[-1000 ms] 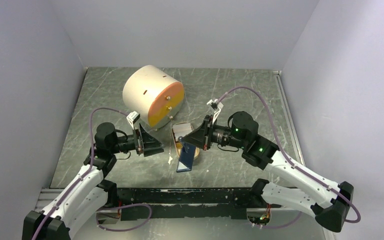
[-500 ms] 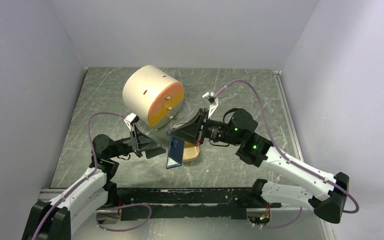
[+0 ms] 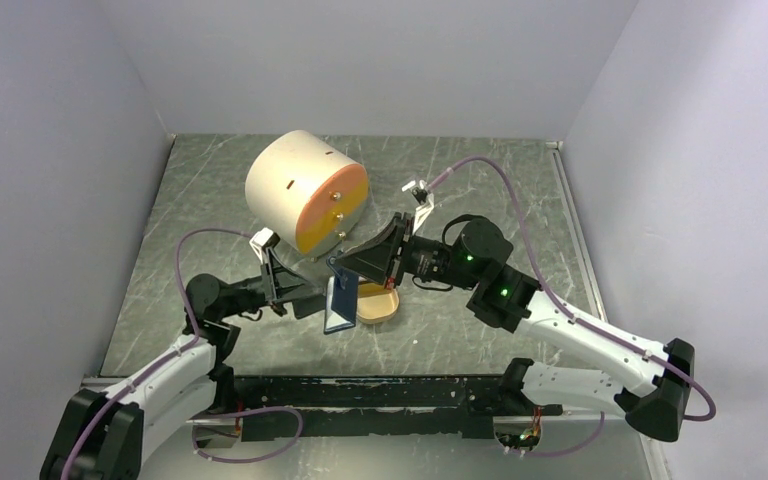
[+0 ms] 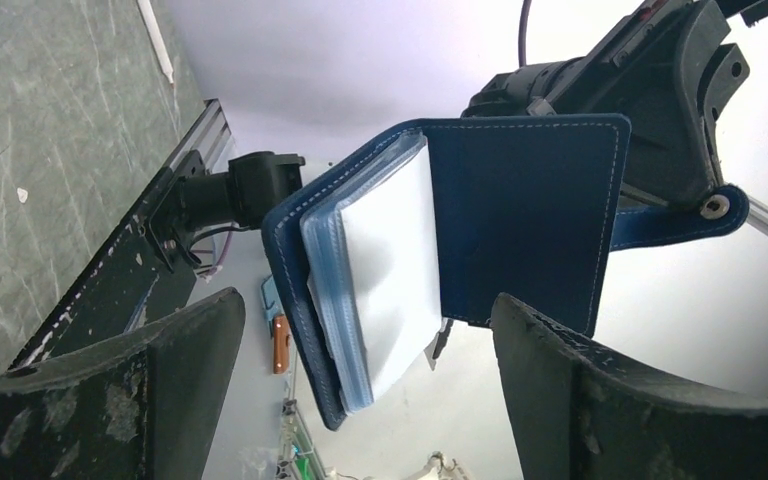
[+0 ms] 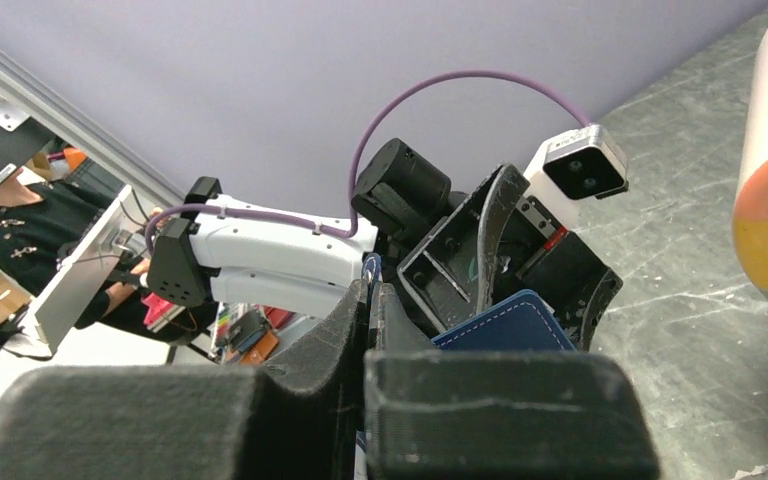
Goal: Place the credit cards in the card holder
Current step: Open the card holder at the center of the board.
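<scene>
Top external: right hand (image 3: 337, 266) pinches the top edge of the card holder (image 3: 341, 306). The holder hangs upright in the air above the surface (image 3: 480, 190) and overlaps the left rim of the tan dish (image 3: 386, 312) in this view. It is dark blue, and narrow from this angle. Left hand (image 3: 310, 298) is level with it on the left, spread wide. We cannot tell whether they touch. Cream cylinder (image 3: 305, 190) with an orange face lies behind.

Left wrist: we see the holder open like a book between the left hand's two fingers (image 4: 110, 400), touching neither. Cover is dark blue with pale stitching round the edge. A stack of clear sleeves fans from the spine and looks whitish; we cannot tell what they hold. Closing tab (image 4: 675, 222) with a metal snap sticks out to the right. The right hand's black body sits behind.

Right wrist: its own fingers are pressed together on a thin edge of the holder. A blue stitched corner shows just beyond them. Left hand faces us with its jaws wide.
</scene>
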Available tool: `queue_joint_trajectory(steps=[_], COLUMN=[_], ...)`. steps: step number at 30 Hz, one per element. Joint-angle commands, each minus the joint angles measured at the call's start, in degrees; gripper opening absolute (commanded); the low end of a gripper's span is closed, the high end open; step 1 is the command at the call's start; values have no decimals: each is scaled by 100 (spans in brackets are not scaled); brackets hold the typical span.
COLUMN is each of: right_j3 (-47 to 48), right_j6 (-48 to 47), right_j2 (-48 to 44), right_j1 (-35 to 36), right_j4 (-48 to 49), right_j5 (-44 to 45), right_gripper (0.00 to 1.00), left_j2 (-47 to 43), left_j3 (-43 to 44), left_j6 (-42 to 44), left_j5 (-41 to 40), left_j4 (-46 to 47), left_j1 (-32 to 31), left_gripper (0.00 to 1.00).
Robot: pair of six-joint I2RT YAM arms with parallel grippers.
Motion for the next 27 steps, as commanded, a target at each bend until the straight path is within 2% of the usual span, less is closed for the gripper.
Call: queue_joint_trajectory(steps=[1,5,7,9,14,18,19,21,24,27], right_j3=[186,98,65,27,-365,-949,-1149,-1411,-1685,-1699], right_j6=[-38,7,44,40,-185,-237,-242,-206,-52,327], right_j2=[-3,25,48,50,-356,-933,-1066,-1283,-1515,-1509], right_j1=[51,59,54,56,56,53,53,54,53,53], right_j4=[308,399,436,427,-248,-934,-1114,-1561,-2299,-3365], right_j5=[66,80,72,69,610,1230,1364,1649,1997,2403], right_gripper=[0,0,0,0,0,0,0,4,17,38], left_j2=[-199,-194,-128,-7,284,280,209,-32,-553,-935], left_j3=[88,109,70,10,-37,-35,-20,58,510,1279], left_j6=[213,-30,-209,-469,-809,-555,-343,282,1932,3802], left_j5=[-118,-221,-276,-339,-309,-158,-117,-38,-160,-1019], left_j4=[-16,321,697,1211,1954,1789,1568,475,-2423,-5547], left_j1=[-72,-128,-152,-156,-154,-159,-158,-157,-163,-195], left_gripper=[98,94,84,54,11,9,9,9,9,9])
